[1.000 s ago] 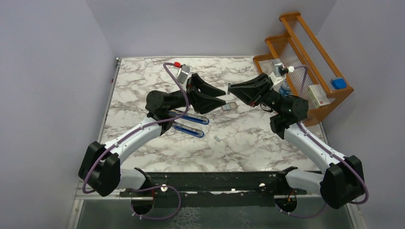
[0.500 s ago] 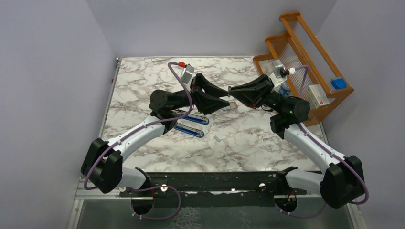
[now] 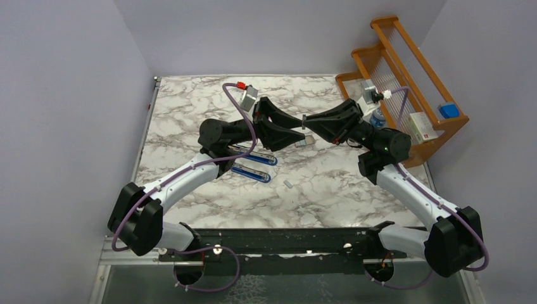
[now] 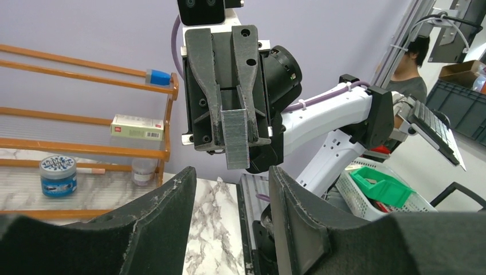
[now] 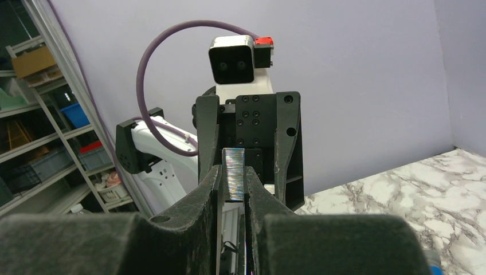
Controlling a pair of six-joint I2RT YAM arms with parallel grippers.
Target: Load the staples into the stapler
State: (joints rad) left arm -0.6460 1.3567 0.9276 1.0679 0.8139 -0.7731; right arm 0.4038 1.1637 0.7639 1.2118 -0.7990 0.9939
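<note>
My right gripper (image 3: 306, 125) is shut on a silvery strip of staples (image 5: 233, 175) and holds it up in the air over the table's middle. The strip also shows in the left wrist view (image 4: 235, 139). My left gripper (image 3: 295, 130) is open and faces the right one tip to tip. The strip's free end sits just at the gap between the left fingers (image 4: 172, 223), touching neither. The blue stapler (image 3: 252, 164) lies opened in two long parts on the marble below the left arm. One loose strip (image 3: 288, 184) and a small grey piece (image 3: 304, 143) lie on the table.
A wooden rack (image 3: 411, 82) stands at the right edge. It holds a blue-capped jar (image 3: 378, 117), a white box with a green label (image 3: 423, 126) and a blue item (image 3: 448, 110). Walls close the table's far and left sides.
The left gripper has closed in on the right one. The right one held the staple strip still at the open left fingers. Almost nothing moved in the last half second.
</note>
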